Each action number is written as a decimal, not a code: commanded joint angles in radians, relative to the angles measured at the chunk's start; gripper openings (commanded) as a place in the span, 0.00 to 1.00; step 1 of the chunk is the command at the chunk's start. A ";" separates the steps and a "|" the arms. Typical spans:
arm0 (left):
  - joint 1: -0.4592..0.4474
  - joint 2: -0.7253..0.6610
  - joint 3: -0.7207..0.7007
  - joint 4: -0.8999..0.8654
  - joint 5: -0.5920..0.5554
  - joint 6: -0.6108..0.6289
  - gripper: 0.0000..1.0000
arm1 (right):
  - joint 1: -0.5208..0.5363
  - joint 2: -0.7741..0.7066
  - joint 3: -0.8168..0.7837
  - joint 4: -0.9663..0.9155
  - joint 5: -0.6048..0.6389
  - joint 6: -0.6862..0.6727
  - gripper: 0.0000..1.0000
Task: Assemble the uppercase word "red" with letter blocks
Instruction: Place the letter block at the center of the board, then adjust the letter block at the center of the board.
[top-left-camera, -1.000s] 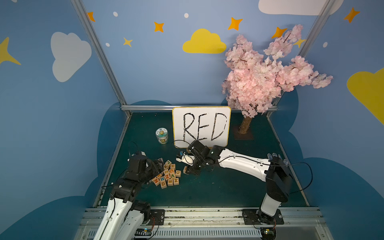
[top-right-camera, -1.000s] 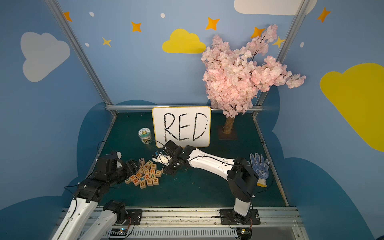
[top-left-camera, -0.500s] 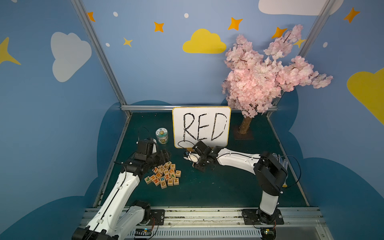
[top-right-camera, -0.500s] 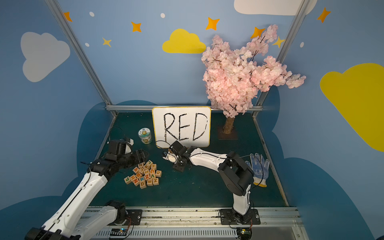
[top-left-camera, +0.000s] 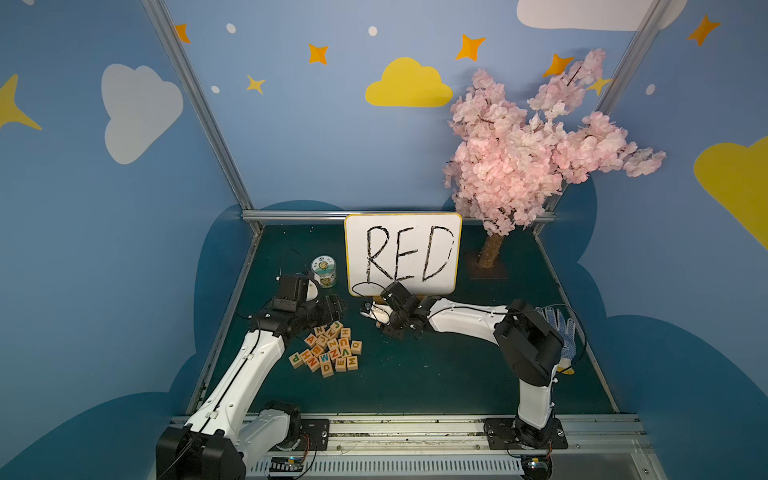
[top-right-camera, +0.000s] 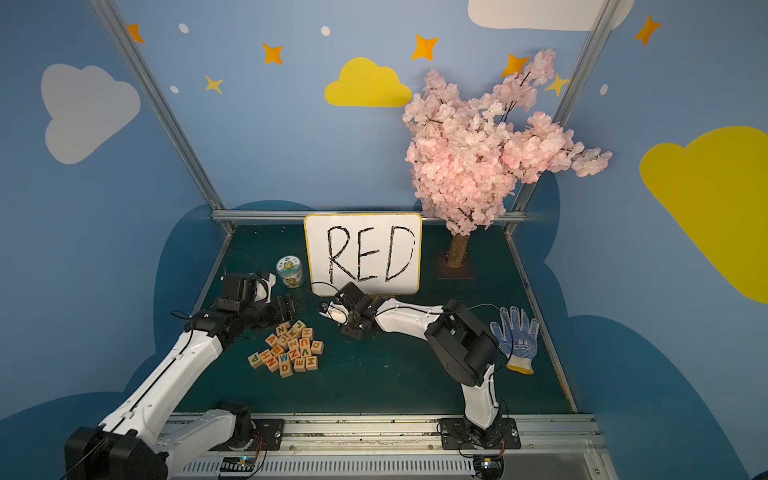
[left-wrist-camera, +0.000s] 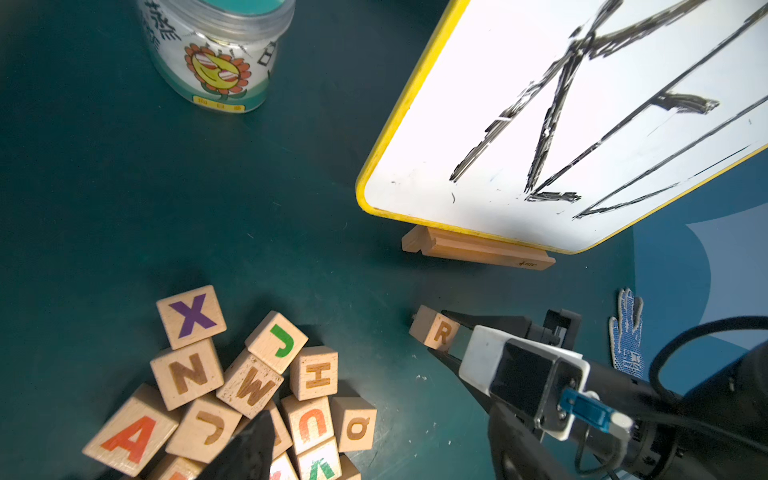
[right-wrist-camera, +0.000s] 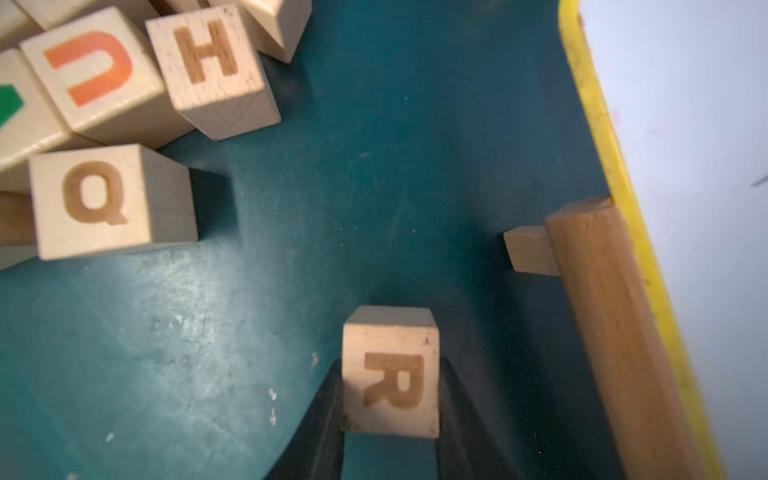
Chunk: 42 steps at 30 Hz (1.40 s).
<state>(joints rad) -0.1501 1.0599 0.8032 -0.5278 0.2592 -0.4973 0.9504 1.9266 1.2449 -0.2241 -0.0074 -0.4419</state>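
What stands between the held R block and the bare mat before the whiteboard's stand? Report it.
Nothing visible. The R block, shut in the right gripper, has bare mat beneath; the stand and the block pile lie to either side.

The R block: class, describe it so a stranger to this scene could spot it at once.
Find the white yellow-framed board reading RED at the back of the green table. Near its wooden foot, the right gripper clamps one pale cube, the R block. Unlike the heaped letter blocks nearby, it is alone, showing a brown R.
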 joint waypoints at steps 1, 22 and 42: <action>0.010 0.010 -0.008 0.030 0.039 0.023 0.80 | -0.004 0.018 -0.013 0.002 -0.033 -0.018 0.21; 0.029 0.029 0.001 0.040 0.062 0.038 0.80 | -0.016 -0.056 -0.040 -0.006 -0.086 0.036 0.47; 0.110 0.012 -0.009 0.083 0.148 0.054 0.80 | 0.046 -0.050 0.242 -0.400 -0.009 1.090 0.43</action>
<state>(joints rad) -0.0544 1.0847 0.8028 -0.4587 0.3706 -0.4507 0.9798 1.8084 1.4220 -0.4763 -0.0532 0.4343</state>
